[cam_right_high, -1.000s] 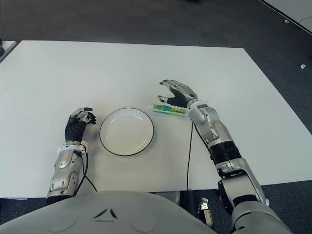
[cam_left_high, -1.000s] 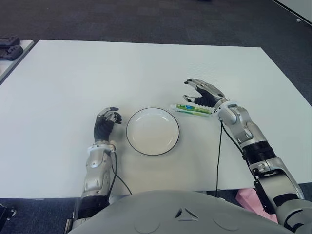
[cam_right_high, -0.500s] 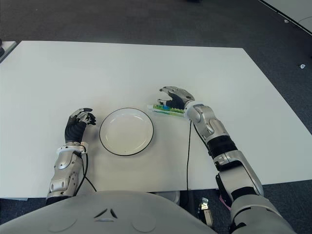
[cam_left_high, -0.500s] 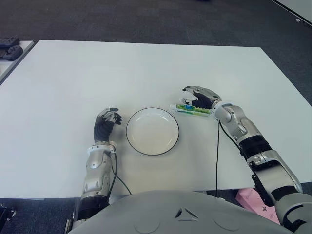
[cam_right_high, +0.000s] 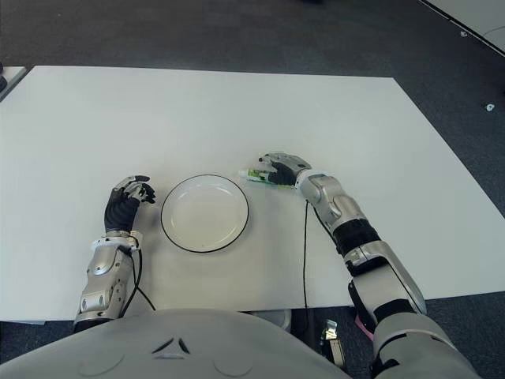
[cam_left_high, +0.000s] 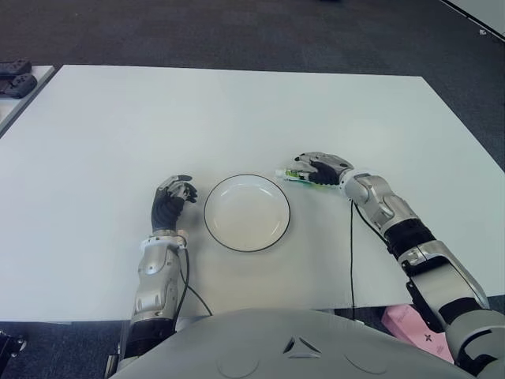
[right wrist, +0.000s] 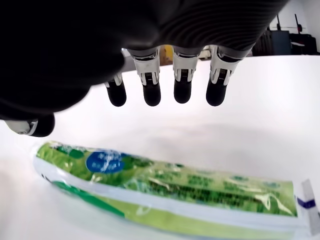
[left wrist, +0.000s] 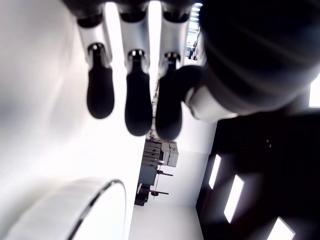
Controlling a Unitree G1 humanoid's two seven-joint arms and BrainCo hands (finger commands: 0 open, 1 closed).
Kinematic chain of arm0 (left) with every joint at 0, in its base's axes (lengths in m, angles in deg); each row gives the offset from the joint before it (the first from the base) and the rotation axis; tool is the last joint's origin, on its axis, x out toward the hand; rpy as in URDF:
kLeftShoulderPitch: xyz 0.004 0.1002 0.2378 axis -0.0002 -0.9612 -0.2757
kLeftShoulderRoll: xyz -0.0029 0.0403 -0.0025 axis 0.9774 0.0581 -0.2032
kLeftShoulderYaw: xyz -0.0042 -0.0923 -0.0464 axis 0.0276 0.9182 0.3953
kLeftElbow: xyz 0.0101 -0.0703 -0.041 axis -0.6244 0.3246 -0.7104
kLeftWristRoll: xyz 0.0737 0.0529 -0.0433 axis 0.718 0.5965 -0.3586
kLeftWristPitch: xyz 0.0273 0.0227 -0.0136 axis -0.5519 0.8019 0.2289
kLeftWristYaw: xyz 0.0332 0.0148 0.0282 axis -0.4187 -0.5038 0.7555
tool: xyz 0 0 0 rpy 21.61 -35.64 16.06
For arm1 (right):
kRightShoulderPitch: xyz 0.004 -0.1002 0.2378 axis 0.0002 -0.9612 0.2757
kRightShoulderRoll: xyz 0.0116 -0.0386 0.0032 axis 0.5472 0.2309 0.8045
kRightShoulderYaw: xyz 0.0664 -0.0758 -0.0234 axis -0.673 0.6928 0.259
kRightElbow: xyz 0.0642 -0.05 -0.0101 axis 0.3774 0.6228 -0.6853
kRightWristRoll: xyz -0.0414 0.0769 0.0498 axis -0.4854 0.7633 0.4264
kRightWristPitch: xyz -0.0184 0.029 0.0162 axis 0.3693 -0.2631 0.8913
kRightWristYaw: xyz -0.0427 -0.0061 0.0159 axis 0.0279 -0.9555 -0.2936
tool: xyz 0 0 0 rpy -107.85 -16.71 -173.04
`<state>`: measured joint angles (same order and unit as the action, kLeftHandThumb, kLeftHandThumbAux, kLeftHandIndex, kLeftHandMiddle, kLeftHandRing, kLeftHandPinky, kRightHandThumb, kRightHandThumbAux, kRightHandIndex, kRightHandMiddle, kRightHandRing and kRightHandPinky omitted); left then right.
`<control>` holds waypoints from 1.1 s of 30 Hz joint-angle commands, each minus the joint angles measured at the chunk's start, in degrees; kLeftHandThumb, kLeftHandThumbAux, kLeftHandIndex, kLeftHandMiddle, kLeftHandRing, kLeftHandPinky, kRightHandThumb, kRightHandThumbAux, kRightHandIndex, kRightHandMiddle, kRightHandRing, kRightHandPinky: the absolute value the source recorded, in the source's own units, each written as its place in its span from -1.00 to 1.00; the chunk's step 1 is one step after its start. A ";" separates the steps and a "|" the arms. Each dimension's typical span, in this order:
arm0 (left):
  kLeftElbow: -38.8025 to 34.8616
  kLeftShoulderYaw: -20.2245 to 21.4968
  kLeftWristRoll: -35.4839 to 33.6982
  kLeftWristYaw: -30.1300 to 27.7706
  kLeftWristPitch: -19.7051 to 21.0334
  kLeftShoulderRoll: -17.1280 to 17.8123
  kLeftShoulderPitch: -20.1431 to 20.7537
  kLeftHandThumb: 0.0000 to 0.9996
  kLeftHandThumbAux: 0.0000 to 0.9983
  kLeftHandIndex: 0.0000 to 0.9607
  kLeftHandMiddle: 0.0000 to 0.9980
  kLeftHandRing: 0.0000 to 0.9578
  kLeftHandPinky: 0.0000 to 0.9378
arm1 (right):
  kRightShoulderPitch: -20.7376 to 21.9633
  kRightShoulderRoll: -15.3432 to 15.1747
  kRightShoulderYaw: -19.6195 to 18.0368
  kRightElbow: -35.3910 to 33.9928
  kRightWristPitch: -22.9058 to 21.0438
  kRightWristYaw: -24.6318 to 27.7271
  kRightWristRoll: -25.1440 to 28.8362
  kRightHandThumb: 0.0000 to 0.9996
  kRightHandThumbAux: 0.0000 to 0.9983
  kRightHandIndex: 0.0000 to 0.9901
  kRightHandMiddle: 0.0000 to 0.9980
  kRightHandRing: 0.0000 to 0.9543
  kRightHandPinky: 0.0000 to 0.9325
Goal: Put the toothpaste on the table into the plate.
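The toothpaste point(right wrist: 165, 187), a green and white tube, lies flat on the white table point(cam_left_high: 158, 118) just right of the plate point(cam_left_high: 247, 213). The plate is white with a dark rim and holds nothing. My right hand point(cam_left_high: 319, 167) hovers low over the tube and covers most of it; only the tube's left end point(cam_left_high: 289, 174) shows. In the right wrist view the fingers point(right wrist: 182, 82) arch above the tube without touching it, the thumb off to one side. My left hand point(cam_left_high: 172, 193) shows just left of the plate with its fingers curled, holding nothing.
A black cable point(cam_left_high: 352, 253) runs from my right wrist down to the table's near edge. Dark objects point(cam_left_high: 16, 79) sit on a second table at the far left. A pink thing point(cam_left_high: 402, 320) shows below the near right edge. Dark carpet surrounds the table.
My right hand has come down and drawn back over the toothpaste, its fingers now arched over the tube. The left hand, plate and tube have not moved.
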<state>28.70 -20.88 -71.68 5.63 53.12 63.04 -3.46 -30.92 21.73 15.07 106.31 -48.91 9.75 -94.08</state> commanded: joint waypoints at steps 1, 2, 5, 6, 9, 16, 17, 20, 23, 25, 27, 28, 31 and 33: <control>1.62 -0.41 0.08 -0.35 1.63 -0.08 -1.55 0.41 0.44 -0.10 0.22 0.26 0.26 | -0.15 -1.40 0.95 -0.64 -0.12 1.75 -0.80 0.16 -0.72 -1.00 -1.00 -1.00 -1.00; 1.60 -0.42 0.12 -0.29 1.69 -0.08 -1.56 0.41 0.44 -0.10 0.22 0.26 0.26 | -0.37 -1.68 1.06 -1.07 -0.12 2.11 -0.88 0.17 -0.72 -1.00 -1.00 -1.00 -1.00; 1.59 -0.43 0.23 -0.15 1.85 -0.03 -1.55 0.41 0.44 -0.10 0.23 0.27 0.26 | -1.22 -2.56 1.29 -2.62 -0.20 3.06 -1.04 0.18 -0.72 -1.00 -1.00 -1.00 -1.00; 1.57 -0.43 0.26 -0.11 1.87 -0.02 -1.57 0.41 0.44 -0.10 0.23 0.27 0.26 | -1.57 -2.85 1.31 -3.24 -0.24 3.35 -1.04 0.19 -0.72 -1.00 -1.00 -1.00 -1.00; 1.48 -0.45 0.51 0.21 1.97 -0.07 -1.64 0.41 0.44 -0.10 0.23 0.26 0.26 | -2.53 -3.73 1.38 -5.13 -0.53 4.57 -1.02 0.21 -0.71 -1.00 -1.00 -1.00 -1.00; 0.97 -0.21 0.57 0.89 2.66 -0.38 -1.88 0.41 0.44 -0.10 0.22 0.26 0.25 | -4.42 -4.89 1.45 -8.39 -2.14 6.19 -1.44 0.24 -0.70 -1.00 -1.00 -1.00 -1.00; 0.84 -0.16 0.58 1.06 2.79 -0.48 -1.93 0.41 0.44 -0.10 0.22 0.26 0.25 | -5.05 -5.17 1.46 -9.09 -2.61 6.41 -1.65 0.24 -0.70 -1.00 -1.00 -1.00 -1.00; 0.47 -0.12 0.61 1.32 3.10 -0.62 -2.10 0.41 0.44 -0.10 0.22 0.26 0.25 | -6.48 -5.78 1.37 -10.82 -3.65 6.95 -2.05 0.27 -0.70 -1.00 -1.00 -1.00 -1.00; 0.26 -0.26 0.38 0.68 2.77 -0.38 -2.30 0.41 0.44 -0.10 0.23 0.27 0.25 | -8.97 -6.84 0.79 -14.00 -4.74 7.57 -2.19 0.28 -0.71 -1.00 -1.00 -1.00 -1.00; 0.15 -0.31 0.22 0.28 2.48 -0.25 -2.47 0.41 0.44 -0.10 0.23 0.27 0.25 | -10.61 -7.54 0.32 -16.29 -5.42 7.98 -2.09 0.28 -0.71 -1.00 -1.00 -1.00 -1.00; 0.05 -0.30 0.04 0.03 2.30 -0.17 -2.62 0.41 0.44 -0.10 0.23 0.27 0.26 | -11.94 -8.07 -0.15 -18.30 -6.04 8.37 -1.98 0.28 -0.72 -1.00 -1.00 -1.00 -1.00; 0.00 -0.29 -0.04 -0.06 2.24 -0.14 -2.68 0.41 0.44 -0.10 0.23 0.27 0.26 | -12.50 -8.27 -0.37 -19.17 -6.31 8.56 -1.95 0.27 -0.72 -1.00 -1.00 -1.00 -1.00; -0.16 -0.19 -0.21 0.00 2.22 -0.19 -2.82 0.41 0.44 -0.10 0.23 0.27 0.27 | -14.77 -9.02 -1.37 -22.46 -7.19 9.10 -1.86 0.27 -0.73 -1.00 -1.00 -1.00 -1.00; -0.42 -0.10 -0.31 0.17 2.35 -0.29 -3.01 0.41 0.44 -0.10 0.23 0.27 0.27 | -15.88 -9.31 -1.82 -24.09 -7.70 9.35 -1.88 0.26 -0.73 -1.00 -1.00 -1.00 -1.00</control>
<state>27.33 -20.89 -71.69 5.90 53.46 62.96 -4.92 -44.18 13.41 13.85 84.20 -55.50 17.71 -95.54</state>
